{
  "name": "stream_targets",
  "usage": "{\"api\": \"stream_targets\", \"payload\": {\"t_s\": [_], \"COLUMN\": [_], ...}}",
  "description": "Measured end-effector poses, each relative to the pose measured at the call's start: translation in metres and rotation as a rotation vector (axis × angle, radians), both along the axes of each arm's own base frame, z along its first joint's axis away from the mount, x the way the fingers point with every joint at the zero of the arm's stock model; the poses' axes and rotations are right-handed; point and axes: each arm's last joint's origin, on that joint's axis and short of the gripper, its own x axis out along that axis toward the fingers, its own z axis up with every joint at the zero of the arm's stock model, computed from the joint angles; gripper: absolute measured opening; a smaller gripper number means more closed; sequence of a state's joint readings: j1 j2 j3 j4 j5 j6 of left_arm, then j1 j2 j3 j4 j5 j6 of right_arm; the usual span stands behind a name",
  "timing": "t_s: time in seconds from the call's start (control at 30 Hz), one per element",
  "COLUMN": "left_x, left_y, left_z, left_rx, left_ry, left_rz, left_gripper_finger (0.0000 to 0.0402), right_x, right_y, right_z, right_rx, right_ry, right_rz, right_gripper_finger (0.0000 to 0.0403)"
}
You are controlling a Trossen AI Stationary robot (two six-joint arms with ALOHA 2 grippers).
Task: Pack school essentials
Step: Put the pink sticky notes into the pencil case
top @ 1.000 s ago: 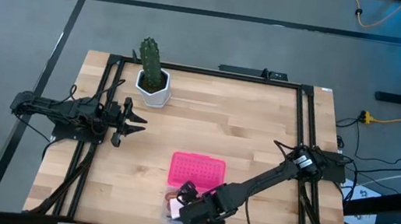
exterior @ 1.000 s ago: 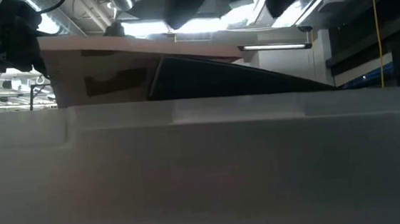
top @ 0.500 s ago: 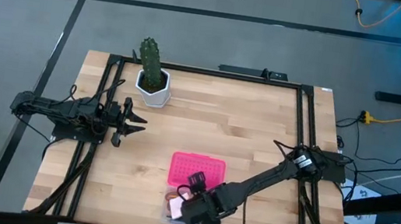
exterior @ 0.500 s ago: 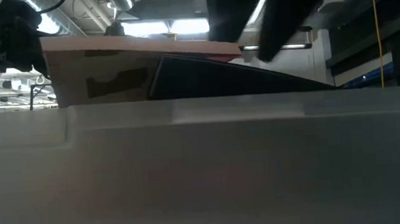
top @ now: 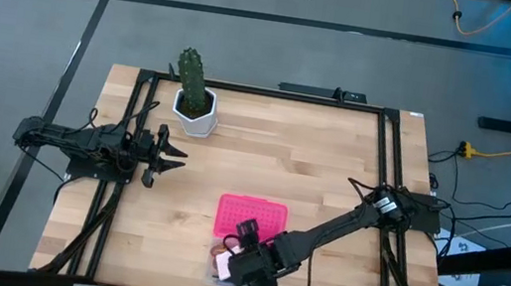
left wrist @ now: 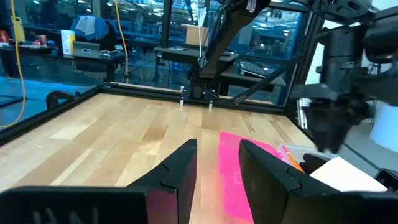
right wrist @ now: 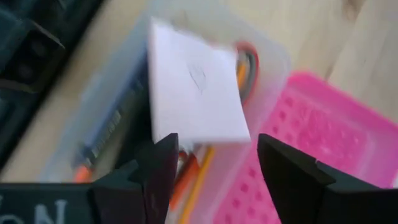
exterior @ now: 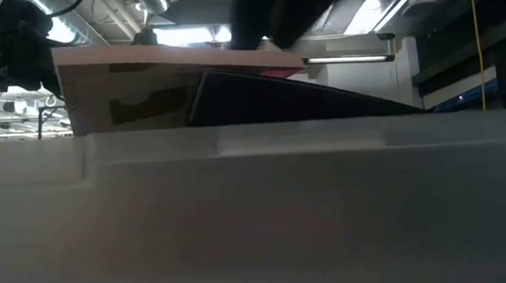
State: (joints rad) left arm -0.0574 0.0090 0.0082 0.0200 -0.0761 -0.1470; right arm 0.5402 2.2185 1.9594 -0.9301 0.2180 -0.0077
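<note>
My right gripper (top: 245, 234) has shifted slightly over the clear box (right wrist: 118, 106) at the table's six o'clock edge, fingers apart, narrowing, gripping nothing. The notepad (right wrist: 193, 87) lies atop the pens inside; packing looks nearly finished.

My left gripper (top: 173, 157) waits at nine o'clock, fingers apart.

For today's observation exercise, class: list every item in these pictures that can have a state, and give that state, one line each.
Clear plastic box: open, stationery inside.
Pink lid: off the box, lying flat beside it.
Pale pink notepad: resting on top of the box's contents, not gripped.
Right end effector: fingers apart, over the box, holding nothing.
Left end effector: partly open, empty, away from the box.
Cactus: upright in its white pot.
</note>
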Motion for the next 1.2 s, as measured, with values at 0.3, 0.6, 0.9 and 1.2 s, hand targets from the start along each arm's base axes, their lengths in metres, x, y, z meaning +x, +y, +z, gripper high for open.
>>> {"api": "stream_targets", "payload": {"t_s": [0.3, 0.6, 0.9, 1.2], "left_x": [0.000, 0.000, 0.000, 0.000], "left_y": [0.000, 0.000, 0.000, 0.000], "left_z": [0.000, 0.000, 0.000, 0.000], "left_rx": [0.000, 0.000, 0.000, 0.000], "left_ry": [0.000, 0.000, 0.000, 0.000], "left_rz": [0.000, 0.000, 0.000, 0.000], "left_gripper_finger": [0.0114, 0.0114, 0.0114, 0.0114], "right_x": [0.002, 0.008, 0.013, 0.020], "right_y": [0.000, 0.003, 0.003, 0.000], "right_z": [-0.017, -0.012, -0.010, -0.008], "right_rx": [-0.028, 0.018, 0.039, 0.113], "right_ry": [0.044, -0.019, -0.066, -0.096], "right_rz": [-0.033, -0.057, -0.062, -0.090], "right_gripper_finger": [0.0220, 0.0220, 0.0220, 0.0220]}}
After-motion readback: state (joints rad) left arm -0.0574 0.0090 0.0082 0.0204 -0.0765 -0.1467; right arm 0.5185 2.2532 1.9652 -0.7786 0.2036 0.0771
